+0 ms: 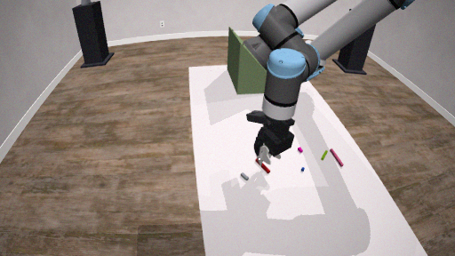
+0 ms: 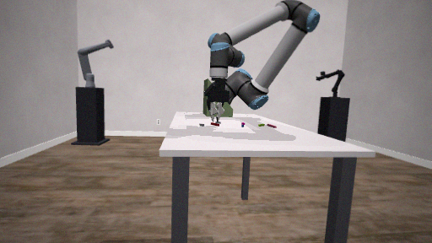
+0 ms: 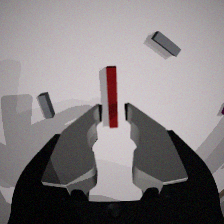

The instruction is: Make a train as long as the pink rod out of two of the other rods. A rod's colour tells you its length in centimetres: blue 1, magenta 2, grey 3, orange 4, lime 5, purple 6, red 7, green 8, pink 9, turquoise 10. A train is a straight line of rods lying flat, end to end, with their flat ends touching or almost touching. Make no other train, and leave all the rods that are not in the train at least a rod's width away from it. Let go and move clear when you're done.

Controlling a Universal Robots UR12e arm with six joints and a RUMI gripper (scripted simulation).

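Listing the bench [image 1: 227,240] [image 2: 253,148]: one smooth white slab on squared dark legs, crossed by soft grey shadows.

Item: gripper [image 1: 265,156] [image 2: 216,121] [image 3: 113,105], black housing with angular, faceted grey fingers. Partly open, holding nothing; its tips stand either side of the red rod with a gap at each.

Item: red rod [image 1: 263,165] [image 2: 215,124] [image 3: 112,95], a slender square-edged bar, matt, lying flat between and beyond the fingertips.

Item: grey rod [image 1: 244,176] [image 2: 202,125] [image 3: 46,105], short and blocky, lying slantwise apart from the red one.

Item: second grey rod [image 3: 167,44], same form, at the wrist view's upper right, apart from the red one.

Item: magenta rod [image 1: 300,149] [image 2: 243,123] [image 3: 222,109], a stubby block, cut by the frame edge in the wrist view.

Item: blue rod [image 1: 302,169] [image 2: 242,126], the smallest, near-cubic.

Item: lime rod [image 1: 324,155] [image 2: 261,125], a short bar near the pink one.

Item: pink rod [image 1: 336,157] [image 2: 272,126], long and straight, near the bench's edge.

Train: none formed.

Item: green panel [image 1: 246,71] [image 2: 207,99], flat-faced and upright, behind the arm.
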